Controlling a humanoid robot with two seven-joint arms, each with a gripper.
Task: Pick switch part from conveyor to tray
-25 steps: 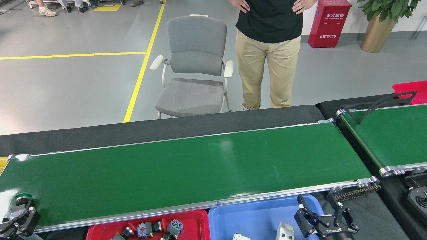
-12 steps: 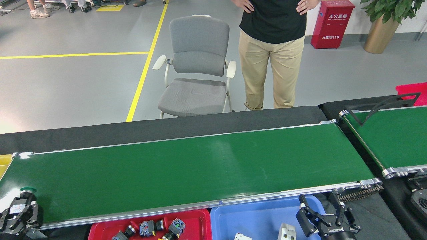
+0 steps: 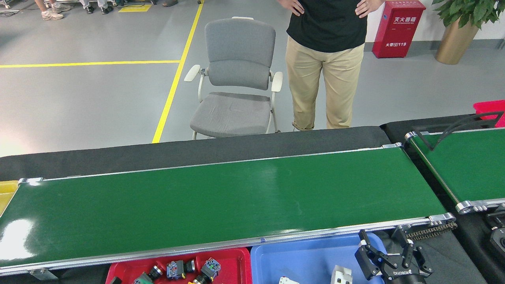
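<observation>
Conveyor (image 3: 221,201) belt is bare, glare patch at its left end. Right hand (image 3: 386,247) hovers at the blue tray's (image 3: 311,258) right edge, fingers spread, holding nothing. Red tray (image 3: 236,260) beside it holds several switch parts (image 3: 175,269). White parts (image 3: 340,275) sit in the blue tray. Second green belt (image 3: 469,165) at right. Person (image 3: 327,59) stands behind the desk (image 3: 197,152), next to a grey chair (image 3: 236,83).

Glossy dark-green conveyor (image 3: 221,197) bare, switch parts (image 3: 175,270) in red tray (image 3: 240,262)
</observation>
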